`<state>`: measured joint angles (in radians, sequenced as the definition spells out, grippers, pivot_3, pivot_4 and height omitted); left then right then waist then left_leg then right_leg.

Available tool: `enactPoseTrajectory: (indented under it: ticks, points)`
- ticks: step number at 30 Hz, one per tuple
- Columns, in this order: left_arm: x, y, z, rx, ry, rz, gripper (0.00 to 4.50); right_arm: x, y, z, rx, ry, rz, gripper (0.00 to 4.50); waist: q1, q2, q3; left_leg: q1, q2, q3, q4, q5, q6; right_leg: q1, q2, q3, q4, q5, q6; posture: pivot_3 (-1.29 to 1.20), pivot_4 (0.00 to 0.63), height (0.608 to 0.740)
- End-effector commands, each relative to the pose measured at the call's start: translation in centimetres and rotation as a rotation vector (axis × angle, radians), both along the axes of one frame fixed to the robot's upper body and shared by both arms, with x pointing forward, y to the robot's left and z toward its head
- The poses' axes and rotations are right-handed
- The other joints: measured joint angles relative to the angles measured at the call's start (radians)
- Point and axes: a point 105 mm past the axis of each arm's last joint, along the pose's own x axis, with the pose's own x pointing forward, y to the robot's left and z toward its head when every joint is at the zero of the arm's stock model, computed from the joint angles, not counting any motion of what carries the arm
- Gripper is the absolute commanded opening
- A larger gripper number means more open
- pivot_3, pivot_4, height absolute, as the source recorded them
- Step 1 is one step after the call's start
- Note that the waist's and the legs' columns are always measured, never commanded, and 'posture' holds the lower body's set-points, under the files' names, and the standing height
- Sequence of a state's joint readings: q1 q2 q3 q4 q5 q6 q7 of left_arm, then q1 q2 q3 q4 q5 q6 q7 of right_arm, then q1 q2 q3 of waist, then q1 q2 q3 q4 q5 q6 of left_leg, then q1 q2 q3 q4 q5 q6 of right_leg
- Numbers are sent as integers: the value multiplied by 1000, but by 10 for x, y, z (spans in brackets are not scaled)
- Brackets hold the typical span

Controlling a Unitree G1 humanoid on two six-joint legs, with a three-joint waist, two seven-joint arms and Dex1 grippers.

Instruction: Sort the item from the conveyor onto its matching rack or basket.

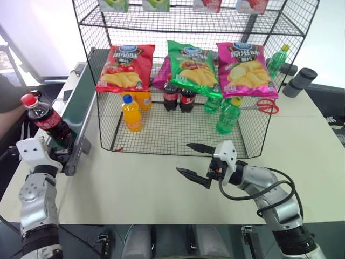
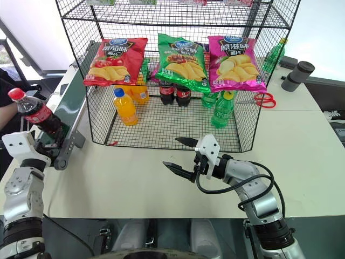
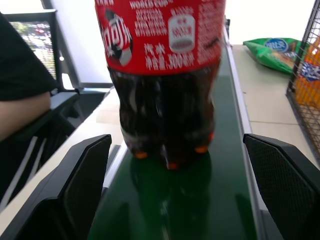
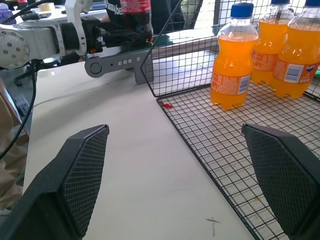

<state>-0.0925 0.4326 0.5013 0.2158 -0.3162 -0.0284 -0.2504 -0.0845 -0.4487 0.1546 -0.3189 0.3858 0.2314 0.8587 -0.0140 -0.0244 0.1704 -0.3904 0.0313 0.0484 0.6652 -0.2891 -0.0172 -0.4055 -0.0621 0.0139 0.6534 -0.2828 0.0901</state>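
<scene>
Small plastic cola bottle (image 1: 47,119) w/ dark brown liquid, red cap and red label stands upright at the near end of the long narrow dark green conveyor belt (image 1: 74,110) w/ silver-grey side rails, at the left edge of the white bench (image 1: 161,189). Left hand (image 3: 175,187) sits at that belt end, fingers spread wide, one on each side of the bottle base w/ clear gaps, not touching it, nothing grasped. Right hand (image 1: 195,159) hovers over the bench just in front of the large black wire-grid rack (image 1: 183,135), pointing toward the left, black fingers wide apart and empty. Inside the rack on the mesh floor: orange-drink bottle w/ blue cap (image 1: 132,113) near the front left, more orange bottles (image 4: 280,47) behind it, two cola bottles (image 1: 179,97) mid-back, green bottles (image 1: 228,115) to the right. Three crisp bags hang across the rack front: red (image 1: 125,68), green (image 1: 192,67), pink (image 1: 246,69). Red-handled scissors (image 1: 264,106) lie on the bench just right of the rack; dark grey cylinder (image 1: 299,82) further right. A person's dark sleeve (image 3: 22,75) shows beside the belt.
</scene>
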Motion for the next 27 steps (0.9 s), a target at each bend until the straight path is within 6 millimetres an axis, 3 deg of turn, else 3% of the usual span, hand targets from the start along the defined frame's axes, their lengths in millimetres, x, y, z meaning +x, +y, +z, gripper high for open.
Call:
enactPoseTrajectory:
  ticks: [1, 5, 9, 13, 16, 22, 24, 27]
  points:
    - [-6, 12, 17, 35, -66, 54, 4500, -2, 4, 7, 22, -32, 15, 4427, 0, 0, 0, 0, 0, 0, 0, 0, 0, 0, 0, 0, 0, 0, 0, 0, 150, 740]
    - [-7, 16, 16, 26, -67, 72, 4500, -2, 4, 6, 21, -30, 14, 4427, -1, 0, 0, 0, 0, 0, 0, 0, 0, 0, 0, 0, 0, 0, 0, 0, 150, 740]
    - [-8, 16, 16, 27, -66, 66, 2927, -2, 4, 6, 18, -30, 11, 4500, 0, 0, 0, 0, 0, 0, 0, 0, 0, 0, 0, 0, 0, 0, 0, 0, 150, 740]
    - [-11, 15, 35, 61, -118, 36, 2884, -2, 4, 6, 16, -30, 9, 4500, 0, 0, 0, 0, 0, 0, 0, 0, 0, 0, -1, 0, 0, 0, 0, 0, 150, 740]
    - [-14, 8, 67, 56, -192, -68, 2884, -2, 4, 7, 15, -30, 10, 4500, -1, -3, 0, -1, 0, 0, 0, 0, 0, -1, -1, 0, 0, 0, 0, 0, 150, 740]
    - [-24, -29, 109, 53, -164, -425, 2884, 1, 3, 10, 20, -28, 28, 4500, -5, -6, 0, -3, 0, -1, -2, 0, -1, -2, -2, -1, -4, -1, -3, 0, 150, 740]
    - [-27, -43, 112, 46, -125, -529, 2884, 3, 4, 14, 37, -22, 38, 4500, -6, -5, 1, -3, 0, -1, -2, 0, -1, -2, -3, -1, -4, -2, -4, 0, 150, 740]
    - [-33, -87, 106, 41, -24, -758, 2884, 5, 7, 27, 90, -4, 73, 4500, -7, -4, 1, -2, 0, -1, -3, 0, -1, -2, -3, -1, -4, -2, -4, 0, 150, 740]
